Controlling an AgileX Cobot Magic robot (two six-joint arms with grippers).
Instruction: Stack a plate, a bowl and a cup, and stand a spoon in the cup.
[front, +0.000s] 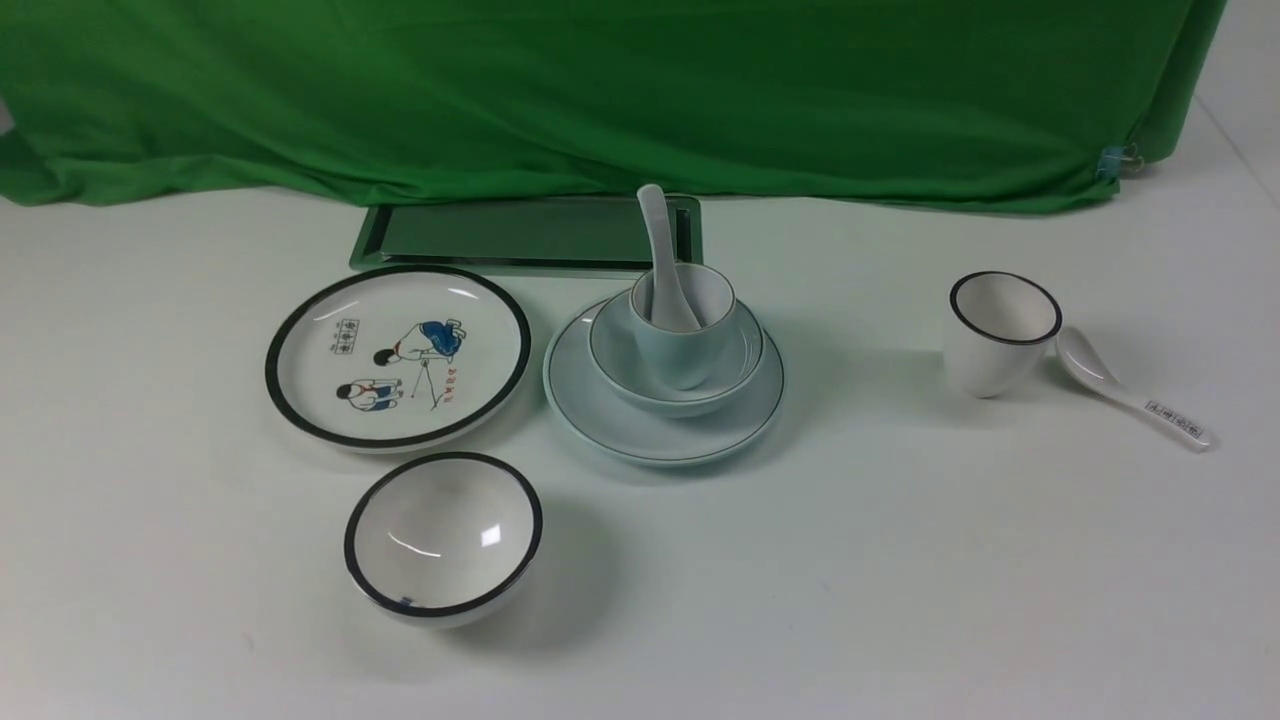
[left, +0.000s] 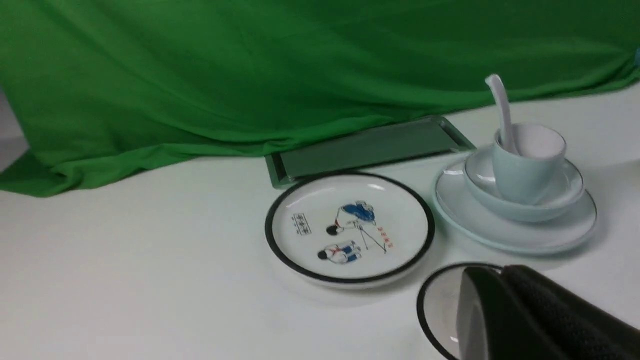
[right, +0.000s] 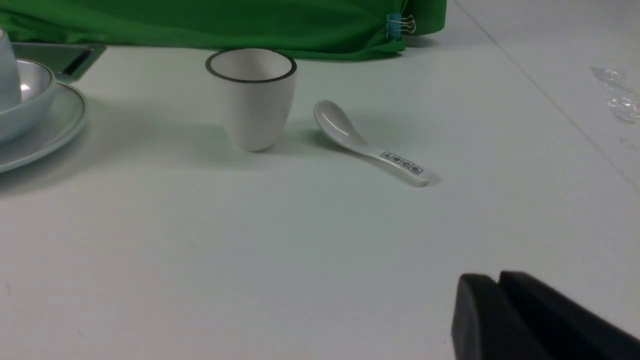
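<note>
Left to right on the white surface (front: 900, 600): a picture plate (front: 398, 356) with a thick-black-rimmed bowl (front: 443, 537) in front of it, both outside the task. Centre: the plate (front: 664, 432) carries the bowl (front: 680, 394), which carries the cup (front: 684, 345); the spoon (front: 666, 262) stands in the cup, leaning on its rim, so the stack appears complete. Right: a black-rimmed white cup (front: 1000, 333) and a marked spoon (front: 1130, 396), left aside. The left pincer (left: 500, 320) is closed and empty; the right pincer (right: 500, 320) shows its jaws together, holding nothing, well apart from the stack.
</note>
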